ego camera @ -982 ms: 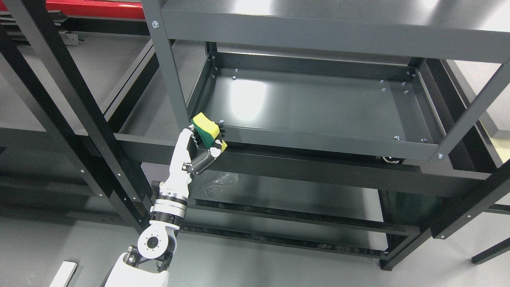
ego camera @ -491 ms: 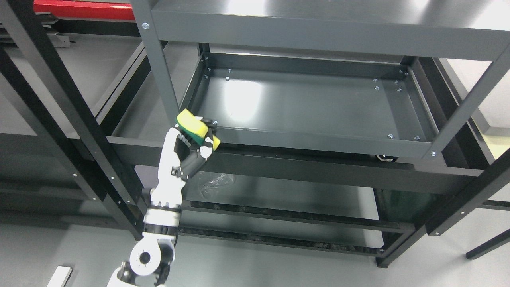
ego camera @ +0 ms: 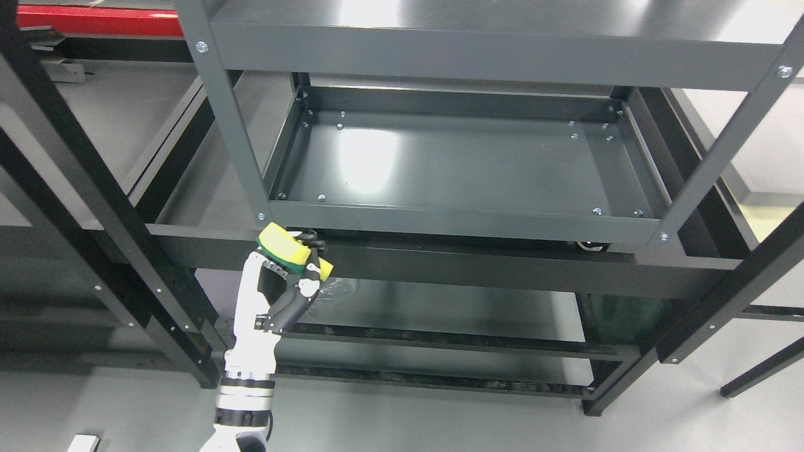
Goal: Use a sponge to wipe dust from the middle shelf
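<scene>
My left hand comes up from the bottom left, its fingers shut on a yellow and green sponge. The sponge sits just below the front left corner of the middle shelf, in front of the shelf's front lip and off its surface. That shelf is a dark grey metal tray with a raised rim and a bright glare patch near its left side. No right hand shows in the head view.
A grey upright post rises just left of the hand. The top shelf overhangs above. Black frame beams run diagonally at the left. A crumpled clear plastic scrap lies on the lower level behind the hand.
The camera has shifted, moving the whole picture left and down. The left hand with the sponge has moved at about the same height and now appears below the shelf's front lip in the picture.
</scene>
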Controlling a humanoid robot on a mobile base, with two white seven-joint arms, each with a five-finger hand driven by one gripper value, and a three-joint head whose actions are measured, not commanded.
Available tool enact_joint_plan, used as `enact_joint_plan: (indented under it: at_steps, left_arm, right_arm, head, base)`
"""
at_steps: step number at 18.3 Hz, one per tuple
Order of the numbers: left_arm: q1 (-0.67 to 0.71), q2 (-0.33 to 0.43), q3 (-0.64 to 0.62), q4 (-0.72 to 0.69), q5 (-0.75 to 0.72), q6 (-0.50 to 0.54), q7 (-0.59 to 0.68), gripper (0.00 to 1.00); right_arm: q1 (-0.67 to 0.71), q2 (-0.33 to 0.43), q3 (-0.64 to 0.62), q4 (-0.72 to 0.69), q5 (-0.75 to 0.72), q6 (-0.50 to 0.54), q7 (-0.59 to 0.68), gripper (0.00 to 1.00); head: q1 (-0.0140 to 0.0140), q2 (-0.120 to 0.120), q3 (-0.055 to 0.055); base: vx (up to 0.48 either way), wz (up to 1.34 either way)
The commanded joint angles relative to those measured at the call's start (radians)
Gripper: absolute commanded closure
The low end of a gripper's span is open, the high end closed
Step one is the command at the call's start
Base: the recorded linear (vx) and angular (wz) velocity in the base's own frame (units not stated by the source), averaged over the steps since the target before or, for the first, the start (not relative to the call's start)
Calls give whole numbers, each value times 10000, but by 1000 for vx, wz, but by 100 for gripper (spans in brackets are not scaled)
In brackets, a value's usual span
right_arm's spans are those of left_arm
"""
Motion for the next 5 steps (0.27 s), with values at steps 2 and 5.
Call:
enact_joint_plan:
  at_steps: [2,5]
  left_arm:
    - [368,102,528,-323,70,-6,-5,96]
    - [368,102,544,-323,70,-6,-5,96]
  right_arm:
    - [-1,-175,0,-175,0,729,6,0]
    - [-1,-175,0,-175,0,729,6,0]
  head:
    - [0,0,0]
    - [0,0,0]
  base:
    - [12,-86]
    - [11,-50]
